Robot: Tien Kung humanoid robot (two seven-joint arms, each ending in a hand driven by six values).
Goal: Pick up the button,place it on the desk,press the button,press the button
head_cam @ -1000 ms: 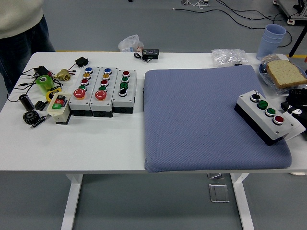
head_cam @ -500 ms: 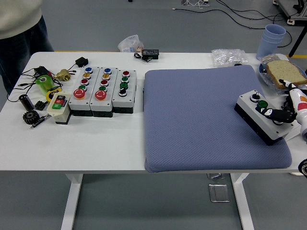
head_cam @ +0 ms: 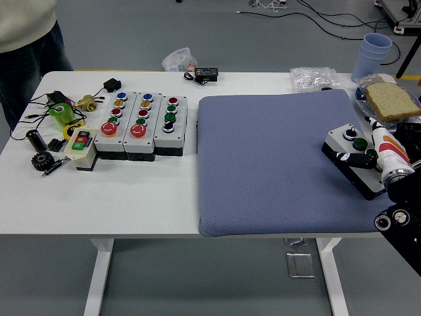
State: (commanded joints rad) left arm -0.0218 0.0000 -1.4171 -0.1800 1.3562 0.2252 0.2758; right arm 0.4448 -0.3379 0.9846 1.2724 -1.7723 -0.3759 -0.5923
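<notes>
A white-topped, black-sided button box (head_cam: 341, 139) lies askew on the right part of the blue mat (head_cam: 263, 164). Its black knob and one green button (head_cam: 360, 143) show; its other buttons are covered. My right hand (head_cam: 352, 157) comes in from the right edge and lies across the box's top, its dark fingers (head_cam: 358, 158) spread wide, one reaching left across the box and the other pointing to the back past the box's right side. They are not closed around it. My left arm is out of view.
Three more button boxes (head_cam: 141, 125) stand side by side left of the mat, with a small red-green switch box (head_cam: 80, 141) and small parts around them. Bread on a plate (head_cam: 391, 102), stacked cups (head_cam: 375, 56) and a plastic bag (head_cam: 312, 78) are at the back right. A person (head_cam: 26, 33) stands at the far left.
My right hand has come in from the right edge and reached further left over the button box, now covering its lower buttons. The box has not visibly moved.
</notes>
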